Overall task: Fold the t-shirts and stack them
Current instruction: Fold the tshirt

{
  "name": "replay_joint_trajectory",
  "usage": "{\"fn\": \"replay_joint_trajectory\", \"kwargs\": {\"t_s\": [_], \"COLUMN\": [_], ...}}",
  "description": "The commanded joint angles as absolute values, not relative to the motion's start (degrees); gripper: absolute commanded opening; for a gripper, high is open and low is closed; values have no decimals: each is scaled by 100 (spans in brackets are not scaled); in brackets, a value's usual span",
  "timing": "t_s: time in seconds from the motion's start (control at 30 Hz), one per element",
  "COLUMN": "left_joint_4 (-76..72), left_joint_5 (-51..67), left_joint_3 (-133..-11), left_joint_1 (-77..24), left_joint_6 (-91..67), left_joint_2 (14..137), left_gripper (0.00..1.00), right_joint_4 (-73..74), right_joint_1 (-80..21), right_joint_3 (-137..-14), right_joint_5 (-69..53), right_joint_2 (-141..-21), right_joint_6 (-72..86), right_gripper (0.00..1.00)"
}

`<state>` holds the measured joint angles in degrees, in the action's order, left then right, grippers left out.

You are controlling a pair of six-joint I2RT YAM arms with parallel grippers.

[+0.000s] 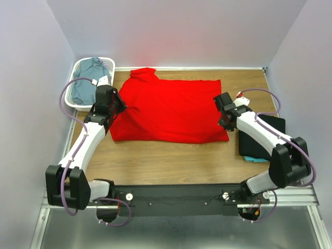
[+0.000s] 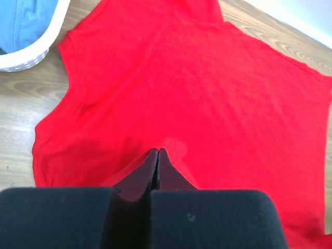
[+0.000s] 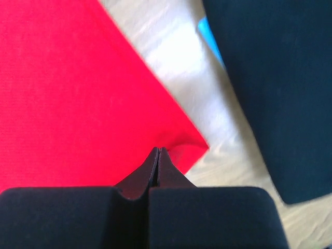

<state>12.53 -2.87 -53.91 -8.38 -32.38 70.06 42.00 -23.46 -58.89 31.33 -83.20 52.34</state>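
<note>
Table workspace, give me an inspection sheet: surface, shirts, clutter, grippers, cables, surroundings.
Surface: wooden table, bare wood showing around the cloth.
Job's things: red t-shirt laid out mid-table; black t-shirt folded at right on a teal one; grey-blue t-shirt in the white basket.
Clutter: nothing seen.
Grippers: left gripper shut on the red t-shirt's left edge; right gripper shut on its near right corner.
Cables: purple cables loop along both arms.
Surroundings: pale walls on three sides; metal rail at the near edge.
</note>
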Motion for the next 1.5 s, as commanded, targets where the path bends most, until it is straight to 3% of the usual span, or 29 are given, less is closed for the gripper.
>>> {"fn": "replay_joint_trajectory", "kwargs": {"t_s": [0.0, 0.43, 1.47], "left_joint_4": [1125, 1230, 1371], "left_joint_5": [-545, -817, -1028], "left_joint_3": [-5721, -6284, -6899], "left_joint_1": [-861, -861, -817], "left_joint_6": [-3234, -3243, -3103], "left_joint_2": [7338, 7857, 8429], "left_gripper": [0, 0, 0], "right_joint_4": [3719, 3050, 2654], "right_joint_1": [-2022, -1415, -1099], "right_joint_3": [-6292, -6697, -7163], "right_joint_5": [3051, 2364, 1978], "right_joint_2": [-8683, -9369, -9914], "right_joint_6": [4668, 4149, 3973], "right_gripper": [0, 0, 0]}}
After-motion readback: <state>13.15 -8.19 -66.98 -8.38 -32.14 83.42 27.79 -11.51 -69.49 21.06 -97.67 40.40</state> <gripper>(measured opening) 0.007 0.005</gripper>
